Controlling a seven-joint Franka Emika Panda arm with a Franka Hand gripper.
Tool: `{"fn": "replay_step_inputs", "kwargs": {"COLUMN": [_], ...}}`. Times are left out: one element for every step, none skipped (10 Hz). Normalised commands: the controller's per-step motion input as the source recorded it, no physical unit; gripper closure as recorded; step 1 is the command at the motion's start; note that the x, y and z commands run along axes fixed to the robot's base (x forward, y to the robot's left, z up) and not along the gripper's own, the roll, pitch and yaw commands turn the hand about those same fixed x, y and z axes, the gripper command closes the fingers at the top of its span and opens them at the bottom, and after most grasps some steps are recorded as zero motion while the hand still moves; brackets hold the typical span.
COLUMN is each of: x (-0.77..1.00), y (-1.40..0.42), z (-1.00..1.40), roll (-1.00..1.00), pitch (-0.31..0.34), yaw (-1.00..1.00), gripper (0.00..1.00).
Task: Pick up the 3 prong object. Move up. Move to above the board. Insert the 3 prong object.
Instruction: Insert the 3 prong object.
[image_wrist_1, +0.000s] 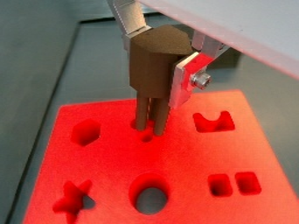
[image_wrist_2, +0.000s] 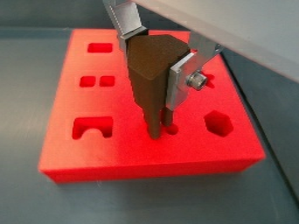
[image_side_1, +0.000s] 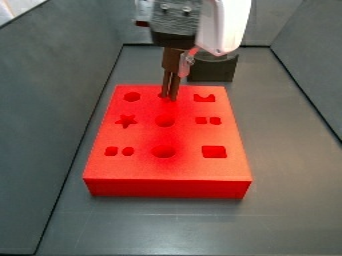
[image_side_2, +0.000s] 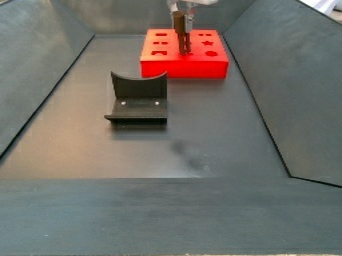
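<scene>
you have little around the work: the fixture stands on the dark floor well apart from the board, nearer the camera in that side view, with bare floor between them. a dark grey block sits just behind the board's far edge in a side view, close to the gripper's white housing but not under it. nothing lies on the board's top face apart from the peg.

your gripper hangs straight down over the board, near the middle of its far edge, with the wrist vertical. in both wrist views the silver fingers press on the wide head of the 3 prong object, pinching it upright between them; you can see one plate with its screw flat against the side of the peg.

the peg's slim lower end reaches down to the red surface and touches it at the small recess with the dots, between the hexagon recess and the notched recess. how deep the prongs sit, you cannot tell. in a side view the peg stands vertical, its tip on the board's back row.
</scene>
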Motion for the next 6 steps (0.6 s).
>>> {"fn": "replay_step_inputs", "kwargs": {"x": [0.0, 0.0, 0.0, -0.01, -0.01, 0.0], "y": [0.0, 0.0, 0.0, 0.0, 0.0, 0.0], "z": [-0.62, -0.62, -0.61, -0.61, -0.61, 0.0], "roll": [-0.05, -0.06, -0.06, -0.06, -0.07, 0.0], "pitch": [-0.186, -0.187, -0.201, -0.216, -0.209, 0.0], "yaw": [-1.0, -1.0, -1.0, -1.0, -0.99, -0.03], "gripper": [1.0, 1.0, 1.0, 1.0, 1.0, 1.0]}}
